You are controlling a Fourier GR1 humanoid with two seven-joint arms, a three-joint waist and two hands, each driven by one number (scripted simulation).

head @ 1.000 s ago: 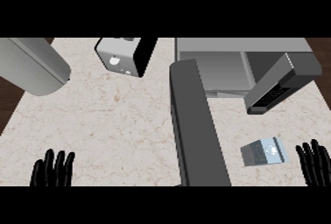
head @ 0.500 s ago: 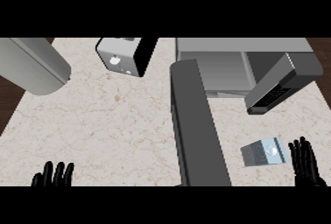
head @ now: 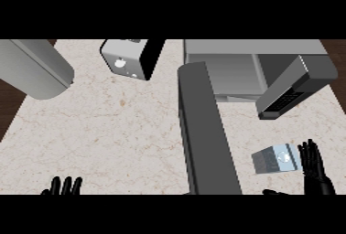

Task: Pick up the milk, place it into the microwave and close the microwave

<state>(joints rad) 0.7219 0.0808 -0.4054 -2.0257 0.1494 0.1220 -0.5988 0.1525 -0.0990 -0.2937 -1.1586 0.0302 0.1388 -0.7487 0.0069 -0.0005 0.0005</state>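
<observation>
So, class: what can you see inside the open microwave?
The microwave shows only a bare grey floor and walls; the milk sits outside on the counter. Its open door covers the front-left corner.

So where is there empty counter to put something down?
The biggest bare patch of counter lies left of the open microwave door, below the toaster and above the left hand. A smaller strip sits right of the door, between the microwave and the milk. It is crowded at lower right, where the right hand stands beside the milk.
</observation>
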